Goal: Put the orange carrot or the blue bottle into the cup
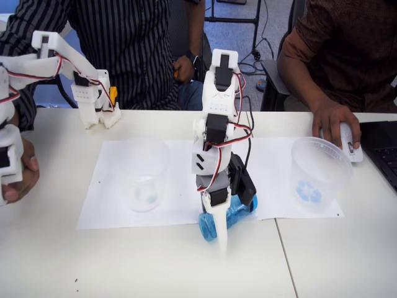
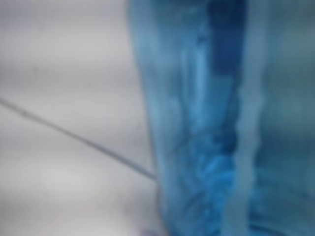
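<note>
The blue bottle [image 1: 239,214] lies on its side on the table, at the front edge of the white paper sheets. My gripper [image 1: 236,225] reaches straight down over it. The white finger [image 1: 222,233] crosses the bottle's near side and the black wrist camera is over its far side. In the wrist view the bottle [image 2: 221,128] is a blurred blue ribbed wall very close to the lens. The cup [image 1: 317,171], wide and clear with a blue mark on its base, stands upright to the right on the paper.
A narrower clear cup [image 1: 144,174] with a pale mark stands on the left paper sheet [image 1: 105,198]. Two people sit behind the table. One person's hand rests on a white mouse [image 1: 347,141] beside a laptop [image 1: 384,152] at the right edge.
</note>
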Robot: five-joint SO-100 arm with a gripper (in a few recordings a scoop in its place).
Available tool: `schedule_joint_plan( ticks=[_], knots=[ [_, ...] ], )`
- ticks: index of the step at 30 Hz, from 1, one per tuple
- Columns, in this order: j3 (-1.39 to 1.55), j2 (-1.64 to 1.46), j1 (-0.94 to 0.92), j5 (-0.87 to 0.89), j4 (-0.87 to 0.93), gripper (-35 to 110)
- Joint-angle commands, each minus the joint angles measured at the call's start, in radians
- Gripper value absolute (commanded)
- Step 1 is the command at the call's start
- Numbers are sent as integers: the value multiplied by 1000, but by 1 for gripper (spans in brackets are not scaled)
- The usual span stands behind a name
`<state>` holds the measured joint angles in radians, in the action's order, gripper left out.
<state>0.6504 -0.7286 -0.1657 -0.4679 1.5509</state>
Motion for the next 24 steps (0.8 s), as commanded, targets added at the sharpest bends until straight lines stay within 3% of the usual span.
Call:
schedule_joint_plan(
  ticks=[1, 11, 24],
  knots=[
    [-83, -61, -14, 0, -6, 49],
    [-83, -63, -14, 3, -8, 49],
    [-83, -63, -14, 3, -8, 28]
  ],
)
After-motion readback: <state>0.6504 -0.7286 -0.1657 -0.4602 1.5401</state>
